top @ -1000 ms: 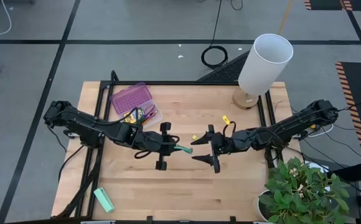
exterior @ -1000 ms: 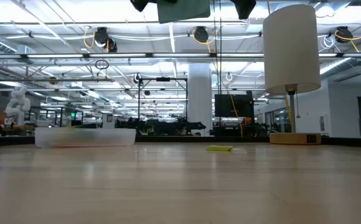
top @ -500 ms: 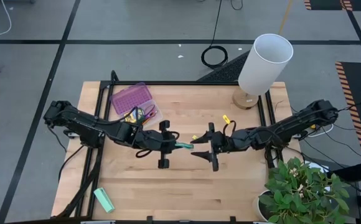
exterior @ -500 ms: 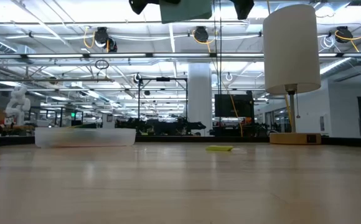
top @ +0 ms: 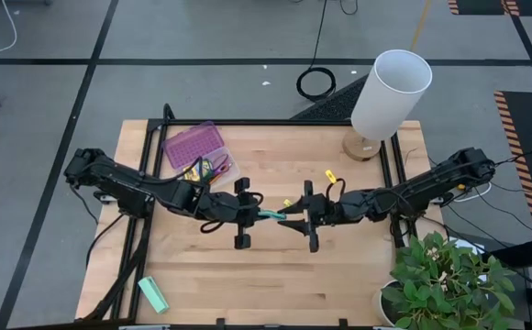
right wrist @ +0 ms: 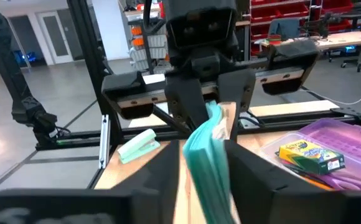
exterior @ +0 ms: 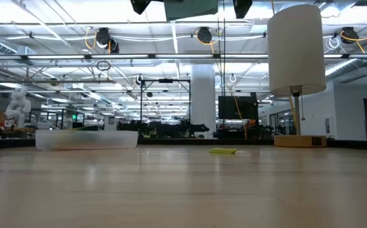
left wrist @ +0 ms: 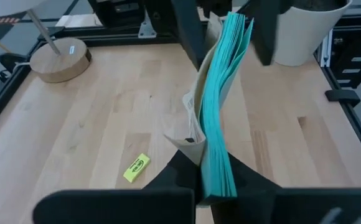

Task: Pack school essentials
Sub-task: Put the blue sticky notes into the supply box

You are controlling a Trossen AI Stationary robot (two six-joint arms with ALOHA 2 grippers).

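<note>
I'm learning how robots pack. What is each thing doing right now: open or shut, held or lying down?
left gripper: shut on the pad
cyan sticky-note pad: held on edge, off the table
right gripper: open, a finger each side of the pad
pencil case: lid open
crayon box: lying in the case
yellow piece: lying on the table
mint-green block: lying on the table

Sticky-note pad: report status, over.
Left tool shut on the sticky-note pad, held above mid-table. Right tool at the pad's other end, fingers on either side of it. Open box behind the left arm; nothing between.
</note>
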